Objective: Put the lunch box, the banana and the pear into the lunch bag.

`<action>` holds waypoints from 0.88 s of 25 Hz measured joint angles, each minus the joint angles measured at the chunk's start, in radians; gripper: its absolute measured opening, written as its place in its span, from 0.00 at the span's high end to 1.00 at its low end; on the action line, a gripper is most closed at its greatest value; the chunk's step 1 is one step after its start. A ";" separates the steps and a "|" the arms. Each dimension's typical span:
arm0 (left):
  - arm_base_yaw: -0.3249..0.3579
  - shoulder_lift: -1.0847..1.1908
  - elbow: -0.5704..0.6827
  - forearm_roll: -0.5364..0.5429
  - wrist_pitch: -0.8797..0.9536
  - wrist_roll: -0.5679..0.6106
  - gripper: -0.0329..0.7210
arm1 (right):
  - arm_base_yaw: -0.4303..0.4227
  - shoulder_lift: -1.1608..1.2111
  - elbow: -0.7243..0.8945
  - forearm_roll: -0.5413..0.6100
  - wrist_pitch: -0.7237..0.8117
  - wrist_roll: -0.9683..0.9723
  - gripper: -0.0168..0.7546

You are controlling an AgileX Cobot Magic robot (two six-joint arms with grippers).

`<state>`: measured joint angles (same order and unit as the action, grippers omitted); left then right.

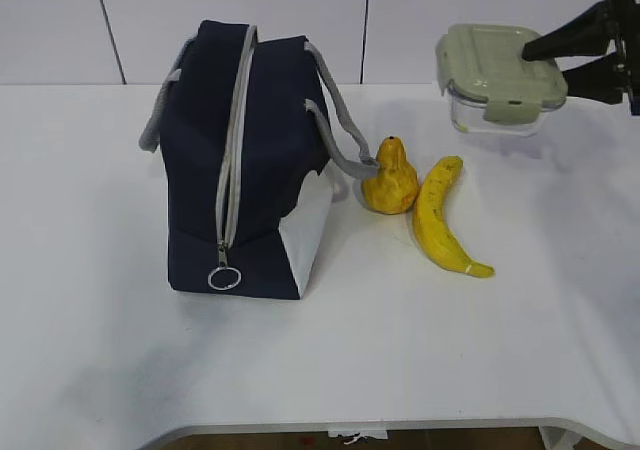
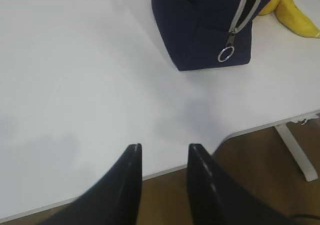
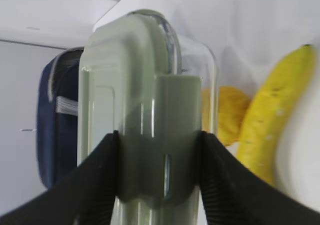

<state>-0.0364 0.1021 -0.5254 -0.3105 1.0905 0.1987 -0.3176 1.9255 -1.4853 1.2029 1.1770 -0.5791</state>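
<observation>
The navy lunch bag (image 1: 270,150) stands left of centre on the white table, its ring pull (image 1: 224,278) at the low front end. The pear (image 1: 392,182) stands right of the bag, and the banana (image 1: 438,220) lies right of the pear. My right gripper (image 1: 545,58) is shut on the lunch box (image 1: 490,60) and holds it in the air, up and right of the fruit. In the right wrist view the fingers (image 3: 100,165) clamp the lunch box (image 3: 145,85). My left gripper (image 2: 163,147) is open and empty over the table's front edge.
The white table (image 1: 450,350) has bare surface in front of and left of the bag. In the left wrist view the bag (image 2: 200,30) and its ring pull (image 2: 226,54) lie far ahead, and the table's front edge (image 2: 175,167) runs under the fingertips. A white wall stands behind.
</observation>
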 joint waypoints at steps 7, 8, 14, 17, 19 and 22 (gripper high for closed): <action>0.000 0.218 -0.039 -0.195 -0.176 0.000 0.64 | 0.102 -0.024 0.000 0.115 0.000 0.004 0.52; 0.000 0.248 -0.043 -0.223 -0.197 0.001 0.64 | 0.114 -0.024 0.000 0.134 -0.002 0.004 0.52; 0.000 0.462 -0.088 -0.348 -0.234 0.015 0.64 | 0.211 -0.026 -0.028 0.166 -0.002 0.006 0.52; 0.000 0.661 -0.162 -0.448 -0.240 0.095 0.62 | 0.251 -0.026 -0.082 0.177 -0.002 0.017 0.52; 0.000 0.773 -0.188 -0.476 -0.236 0.162 0.60 | 0.275 -0.026 -0.122 0.184 0.000 0.021 0.52; -0.002 0.849 -0.253 -0.539 -0.236 0.234 0.48 | 0.307 -0.026 -0.173 0.189 0.003 0.023 0.52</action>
<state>-0.0380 0.9510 -0.7786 -0.8493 0.8540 0.4323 -0.0102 1.8991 -1.6580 1.3920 1.1803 -0.5558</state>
